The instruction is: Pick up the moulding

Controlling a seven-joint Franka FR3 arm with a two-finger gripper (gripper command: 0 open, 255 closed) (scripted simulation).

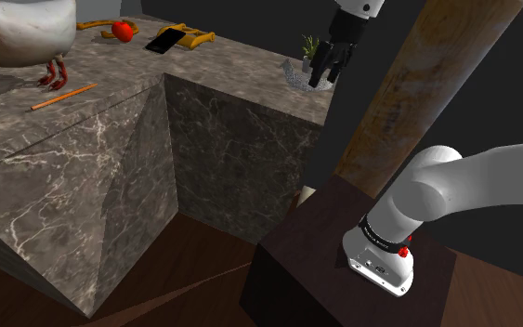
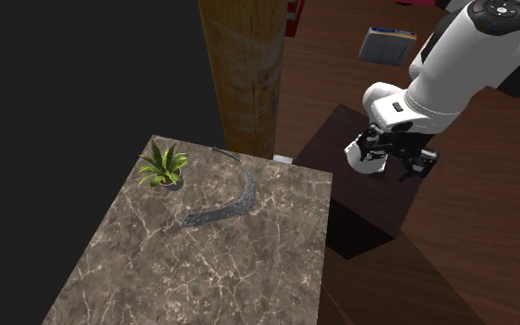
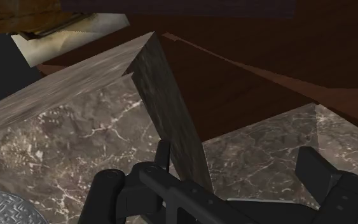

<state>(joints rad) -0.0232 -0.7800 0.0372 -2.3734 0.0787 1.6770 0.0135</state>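
The moulding (image 2: pixel 234 200) is a thin grey curved strip with a tread-plate pattern, lying flat on the marble counter (image 2: pixel 202 268) beside a small potted plant (image 2: pixel 163 166). In the shoulder view the moulding (image 1: pixel 295 76) lies at the counter's far corner. My gripper (image 1: pixel 330 67) hangs just past it on the shoulder view's right, with its fingers pointing down. In the wrist view the fingers (image 3: pixel 107 191) stand apart, open and empty, over the counter's edge. One end of the moulding (image 3: pixel 6 207) lies off to the side of them.
A thick wooden post (image 1: pixel 436 84) rises close behind the arm. Further along the counter are a large white bird figure (image 1: pixel 18 28), an orange pencil (image 1: pixel 64 96), a black phone (image 1: pixel 164 41) and a red item (image 1: pixel 120 31). The dark stand (image 2: pixel 368 208) sits beside the counter.
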